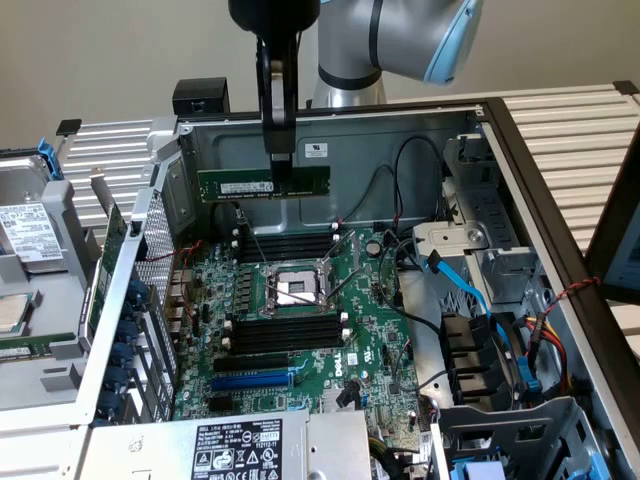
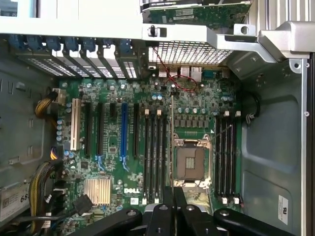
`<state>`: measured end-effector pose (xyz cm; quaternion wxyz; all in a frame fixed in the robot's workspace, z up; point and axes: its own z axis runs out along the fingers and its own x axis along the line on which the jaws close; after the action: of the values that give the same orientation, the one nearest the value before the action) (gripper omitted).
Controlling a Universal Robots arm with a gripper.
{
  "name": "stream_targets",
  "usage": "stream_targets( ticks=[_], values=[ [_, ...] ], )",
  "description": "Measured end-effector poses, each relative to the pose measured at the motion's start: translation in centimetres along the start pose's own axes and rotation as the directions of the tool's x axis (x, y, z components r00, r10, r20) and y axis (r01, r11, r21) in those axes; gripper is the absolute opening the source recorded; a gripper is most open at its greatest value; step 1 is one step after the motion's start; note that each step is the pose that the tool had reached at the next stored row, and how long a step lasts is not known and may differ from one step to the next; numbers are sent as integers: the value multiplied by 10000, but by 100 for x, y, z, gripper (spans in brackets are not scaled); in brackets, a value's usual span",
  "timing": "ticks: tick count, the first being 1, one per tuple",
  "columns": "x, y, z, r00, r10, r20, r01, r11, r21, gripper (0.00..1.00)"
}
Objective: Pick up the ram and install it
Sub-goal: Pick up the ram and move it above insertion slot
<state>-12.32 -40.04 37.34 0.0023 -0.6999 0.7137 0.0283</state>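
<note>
Behind the silver power supply, the motherboard [image 1: 300, 340] lies in the open case [image 1: 400, 125]. Farther back, my gripper [image 1: 281, 165] clamps the ram [image 1: 240, 185] by its top edge near mid-length, level above the far memory slots [image 1: 285, 245]. I judge it light, stiff, fragile: edges only.

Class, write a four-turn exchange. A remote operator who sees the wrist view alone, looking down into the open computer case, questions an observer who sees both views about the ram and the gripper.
Operator: From the wrist view I can't judge it. Is the ram in the grip?
Observer: Yes. On the exterior view the gripper is shut on the ram's top edge, near the middle of its length.
Operator: Is it seated in a slot yet?
Observer: No. It hangs level in the air, clear above the black memory slots, touching none of them.
</note>
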Motion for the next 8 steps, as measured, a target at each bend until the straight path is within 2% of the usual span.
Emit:
stream_targets(
  ticks=[4,5,8],
  values=[
    [2,-1,22,10000,2,-15,-2,10000,-9,13],
    [2,-2,26,10000,1,-36,-1,10000,-8,13],
    [3,-2,38,9995,12,-308,-12,10000,-1,13]
  ],
)
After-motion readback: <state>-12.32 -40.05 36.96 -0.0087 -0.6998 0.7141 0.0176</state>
